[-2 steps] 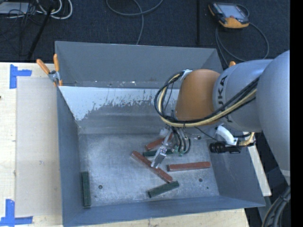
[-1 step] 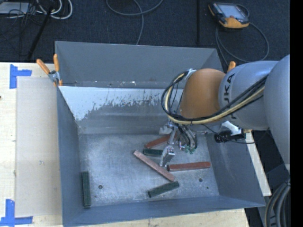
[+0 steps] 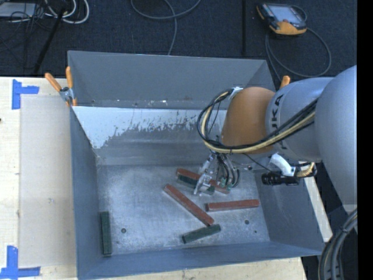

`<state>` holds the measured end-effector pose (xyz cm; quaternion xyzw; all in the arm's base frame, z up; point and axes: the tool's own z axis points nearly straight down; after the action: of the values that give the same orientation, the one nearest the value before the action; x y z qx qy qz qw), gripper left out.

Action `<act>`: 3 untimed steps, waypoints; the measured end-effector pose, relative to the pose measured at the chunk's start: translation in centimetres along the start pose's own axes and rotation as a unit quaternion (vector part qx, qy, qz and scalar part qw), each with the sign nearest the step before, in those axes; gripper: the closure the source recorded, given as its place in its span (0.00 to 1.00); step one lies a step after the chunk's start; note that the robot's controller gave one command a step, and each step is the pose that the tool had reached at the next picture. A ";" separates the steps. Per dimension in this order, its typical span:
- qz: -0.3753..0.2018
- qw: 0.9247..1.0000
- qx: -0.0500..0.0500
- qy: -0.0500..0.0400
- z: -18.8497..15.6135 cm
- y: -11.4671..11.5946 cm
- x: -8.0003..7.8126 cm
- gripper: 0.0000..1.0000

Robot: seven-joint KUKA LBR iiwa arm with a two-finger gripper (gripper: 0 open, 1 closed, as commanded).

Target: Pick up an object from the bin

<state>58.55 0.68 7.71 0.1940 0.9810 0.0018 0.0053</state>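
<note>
Gripper hangs low in the middle of the bin, just beside a short red-brown bar and a dark green block, placed, we judge, to grasp there; we cannot tell how wide it stands.

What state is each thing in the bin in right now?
short red bar: flat, middle hidden by the hand
long red bar: flat, diagonal, in the middle
right red bar: flat, lying free
front green bar: flat, lying free
left green bar: flat, alone near the front-left corner
hand: low, over the short red bar's middle
</note>
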 end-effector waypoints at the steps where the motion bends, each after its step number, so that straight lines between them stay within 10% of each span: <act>1: 0.000 1.000 0.000 0.000 0.0 0.0 0.0 1.00; 3: 0.000 1.000 0.001 0.002 -0.3 0.0 0.0 1.00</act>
<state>58.51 0.67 7.99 0.1939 0.9810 0.0010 0.0031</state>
